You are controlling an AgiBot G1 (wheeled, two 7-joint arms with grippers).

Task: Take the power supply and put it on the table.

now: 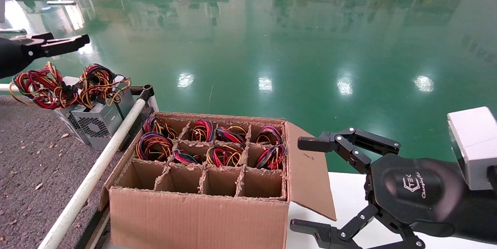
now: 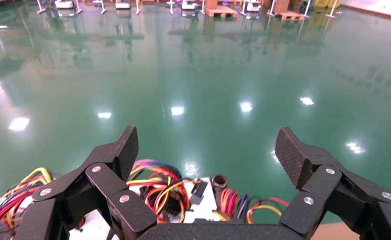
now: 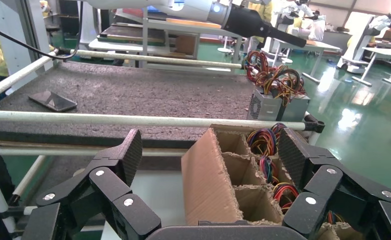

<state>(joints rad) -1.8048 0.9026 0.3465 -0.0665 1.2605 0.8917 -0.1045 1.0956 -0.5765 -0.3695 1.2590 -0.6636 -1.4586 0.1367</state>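
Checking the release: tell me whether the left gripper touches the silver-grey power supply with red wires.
Apart. The head view shows the left gripper open, raised above the power supply on the table.

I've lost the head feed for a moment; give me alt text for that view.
A cardboard box with dividers holds power supplies topped by wire coils, its front row of cells empty. The right hand is open beside the box over a white tabletop. The left hand hangs above two power supplies on the table.
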